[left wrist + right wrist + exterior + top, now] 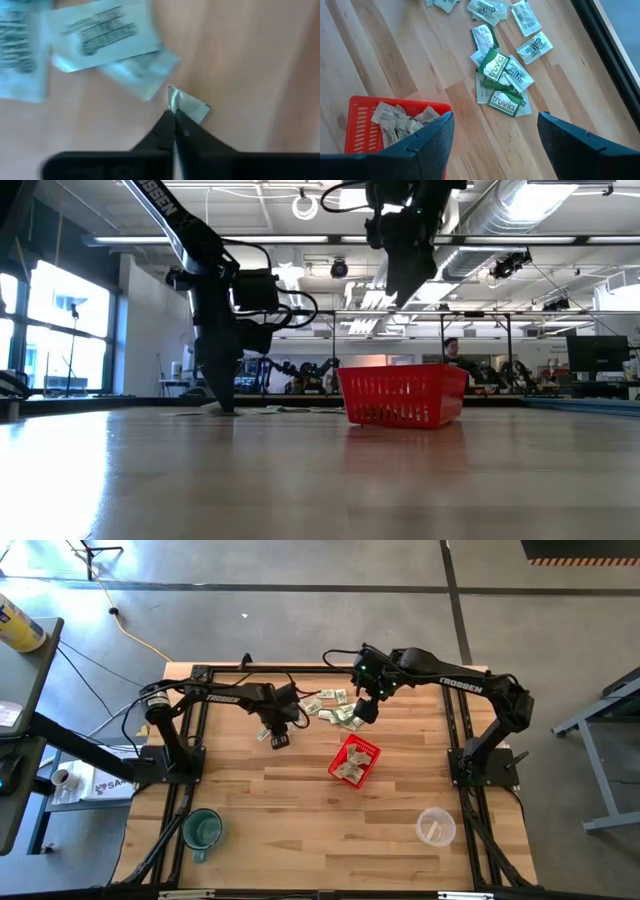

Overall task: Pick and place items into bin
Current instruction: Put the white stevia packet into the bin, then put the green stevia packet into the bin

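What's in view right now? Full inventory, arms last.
packets: many, green and white, loose heap on the table by the far edge, between the two arms
packets in basket: several, pale
red basket: one, mesh sides, middle of the table
green mug: one, near left corner
clear plastic cup: one, near right part of the table
table: one, light wood
person: one, in the room behind
left pincer: shut on a packet, down at the table, left of the heap
right pincer: open, raised between heap and basket
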Available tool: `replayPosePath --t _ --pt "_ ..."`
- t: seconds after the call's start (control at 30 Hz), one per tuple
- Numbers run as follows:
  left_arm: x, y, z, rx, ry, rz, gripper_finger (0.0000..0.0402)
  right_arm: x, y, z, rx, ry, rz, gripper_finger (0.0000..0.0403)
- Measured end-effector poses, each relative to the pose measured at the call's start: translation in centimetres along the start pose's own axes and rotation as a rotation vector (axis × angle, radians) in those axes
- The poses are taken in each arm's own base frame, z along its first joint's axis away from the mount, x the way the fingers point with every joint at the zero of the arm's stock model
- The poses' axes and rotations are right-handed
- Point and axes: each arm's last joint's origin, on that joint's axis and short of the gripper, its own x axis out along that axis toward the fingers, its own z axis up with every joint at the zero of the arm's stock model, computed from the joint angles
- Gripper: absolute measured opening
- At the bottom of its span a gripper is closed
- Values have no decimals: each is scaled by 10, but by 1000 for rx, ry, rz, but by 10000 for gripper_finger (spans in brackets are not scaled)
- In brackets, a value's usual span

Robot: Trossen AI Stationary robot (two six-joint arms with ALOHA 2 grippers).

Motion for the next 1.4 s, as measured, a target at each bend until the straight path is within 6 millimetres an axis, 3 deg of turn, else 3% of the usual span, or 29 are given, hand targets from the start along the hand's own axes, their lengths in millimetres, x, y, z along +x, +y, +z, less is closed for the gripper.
replayPosePath --t 0.07,0.13,0.27,0.4,0.5,0.63,0.77,0.97,1.13,1.3,1.4 --pt "-1 -3 2 -31 2 -53 20 0 0 0 7 0 0 276" --pt "-2 -8 5 -67 2 -158 28 0 0 -1 14 6 0 276" --pt "-23 -18 30 -74 -116 -297 47 -3 0 -6 16 46 -1 276" --pt "-48 -31 63 16 -299 -324 19 -15 2 -15 4 84 -1 276" --pt "-66 -44 85 101 -456 -344 20 -27 1 -21 17 76 -5 276" --pt "-73 -65 104 215 -619 -355 44 -40 -3 -26 75 55 -13 276" --pt "-65 -84 117 287 -713 -382 45 -47 -4 -32 102 73 -59 276" --pt "-25 -90 117 159 -579 -453 27 -48 -1 -36 114 101 -126 276" --pt "-20 -91 118 78 -564 -430 108 -48 0 -33 114 67 -126 276" --pt "-32 -90 118 23 -576 -439 210 -48 0 -33 120 63 -111 276" --pt "-35 -83 107 9 -479 -409 252 -48 0 -32 120 58 -111 276"
